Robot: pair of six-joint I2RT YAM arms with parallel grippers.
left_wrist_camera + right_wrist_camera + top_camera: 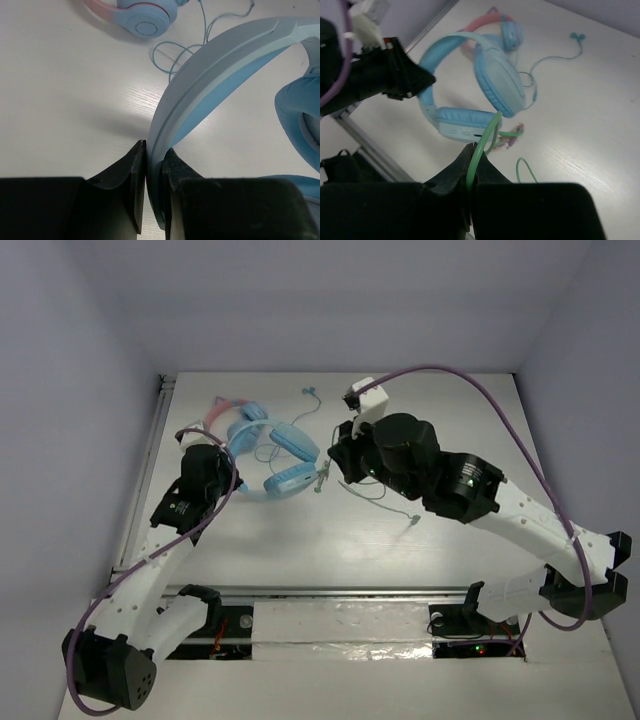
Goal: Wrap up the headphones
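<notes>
The light-blue headphones [287, 458] are held up above the table, left of its middle, cups to the right. My left gripper [228, 472] is shut on their headband [215, 65], which runs up between the jaws [154, 172]; a padded cup [300, 120] shows at the right. My right gripper [335, 466] is just right of the cups and shut on the green cable [486, 140], which rises from the jaws [472, 159] toward the lower cup [462, 122]. The rest of the cable [385, 502] trails loose on the table under the right arm.
Pink-banded cat-ear headphones [228, 412] lie just behind the big ones, also in the left wrist view [145, 17] and the right wrist view [506, 30]. Teal earbuds [310, 393] and their thin wire [210, 30] lie behind. A metal rail [150, 460] lines the table's left edge.
</notes>
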